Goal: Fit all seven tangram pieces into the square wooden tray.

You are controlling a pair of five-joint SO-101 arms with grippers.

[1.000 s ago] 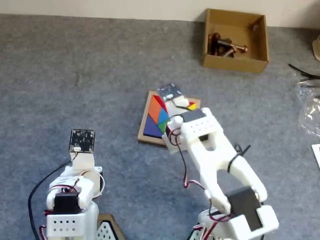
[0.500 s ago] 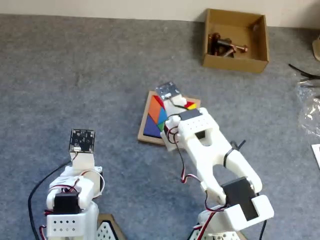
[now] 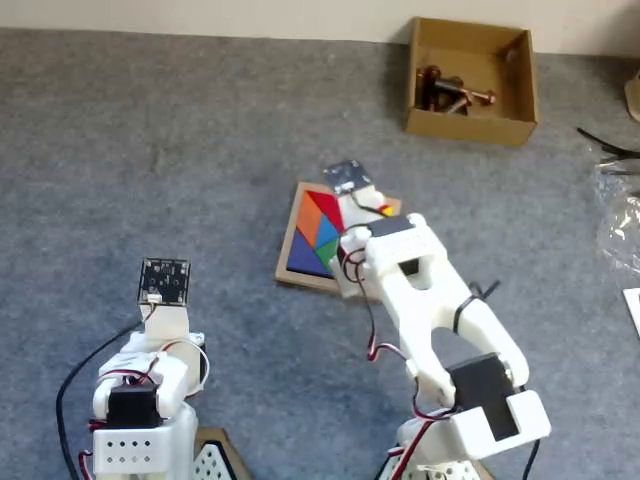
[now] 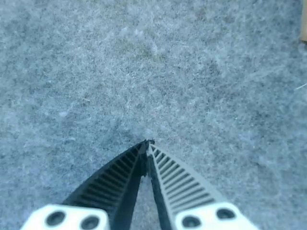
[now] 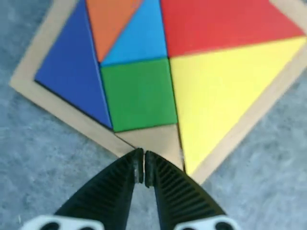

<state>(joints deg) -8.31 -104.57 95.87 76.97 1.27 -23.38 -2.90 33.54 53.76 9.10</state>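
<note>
Right arm [image 3: 430, 300] slightly rightward since before, claw [image 5: 144, 165] pinched at tray [image 5: 153, 139] corner.

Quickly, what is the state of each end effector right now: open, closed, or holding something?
Left end effector: closed, holding nothing, above the grey carpet.
Right end effector: closed, holding nothing, at the wooden tray's bare corner.

This looks like a hobby robotics lab or maker's workroom. The bench [image 3: 150, 130] is covered in grey felt-like fabric. One white plastic robot arm [image 3: 150, 385] and a second white plastic arm [image 3: 430, 300] stand on it, with bare red and black wires [image 3: 372, 355] looping off their joints. An open brown cardboard box [image 3: 470, 128] holds copper-coloured metal parts [image 3: 450, 92]. A crumpled clear plastic bag [image 3: 620, 230] and loose black cables [image 3: 605, 145] lie at the edge.
</note>
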